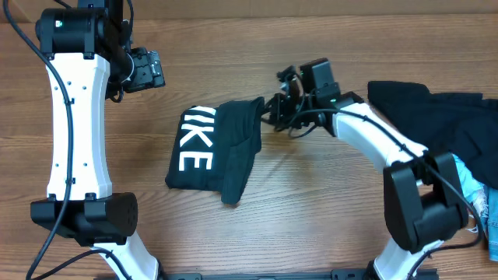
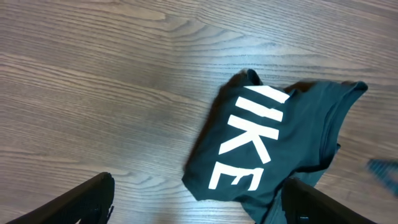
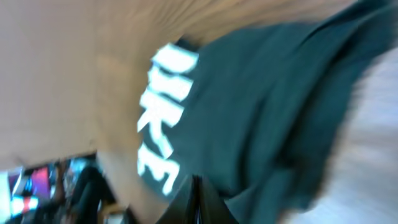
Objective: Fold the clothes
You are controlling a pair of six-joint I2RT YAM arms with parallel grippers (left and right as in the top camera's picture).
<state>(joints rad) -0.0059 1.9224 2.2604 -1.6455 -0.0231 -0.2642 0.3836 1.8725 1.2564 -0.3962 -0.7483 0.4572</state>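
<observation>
The dark navy T-shirt (image 1: pixel 210 148) with white block letters lies folded on the wooden table, with a flap laid over its right side. It shows in the left wrist view (image 2: pixel 273 137) and, blurred, in the right wrist view (image 3: pixel 261 93). My right gripper (image 1: pixel 268 117) is at the shirt's upper right edge. Its fingers (image 3: pixel 199 186) are pressed together, and I see no fabric between them. My left gripper (image 1: pixel 148 70) is raised to the upper left of the shirt. It is open and empty (image 2: pixel 202 198).
A pile of dark clothes (image 1: pixel 443 117) lies at the far right of the table. A light blue garment (image 1: pixel 475 190) lies below it at the right edge. The arm bases stand at the front edge.
</observation>
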